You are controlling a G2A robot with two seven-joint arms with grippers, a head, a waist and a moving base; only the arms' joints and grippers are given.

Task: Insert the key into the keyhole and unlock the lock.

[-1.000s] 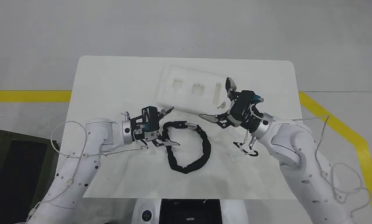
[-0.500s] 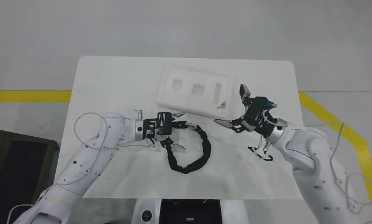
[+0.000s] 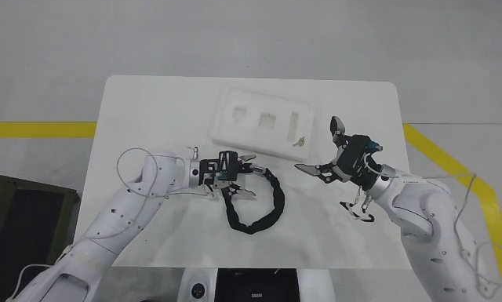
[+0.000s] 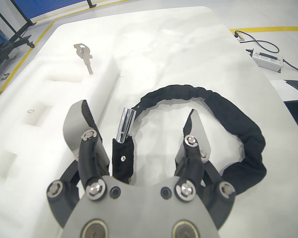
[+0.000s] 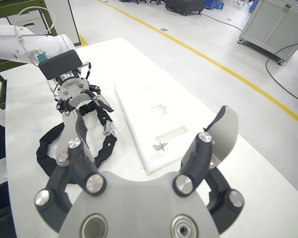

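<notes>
Left pincer (image 3: 247,175) stands spread wide astride the chrome end of the lock (image 3: 276,198), not pinching it. Right pincer (image 3: 317,145) hangs open and empty over the table (image 3: 149,106), just off the foam tray (image 3: 235,118). The lock (a black-sleeved chain, looped) lies beside the tray. The key (image 3: 296,140) rests on the tray.

Left gripper (image 3: 249,176) straddles the chain lock (image 3: 278,198); right gripper (image 3: 318,146) gapes near the key (image 3: 296,141).
</notes>
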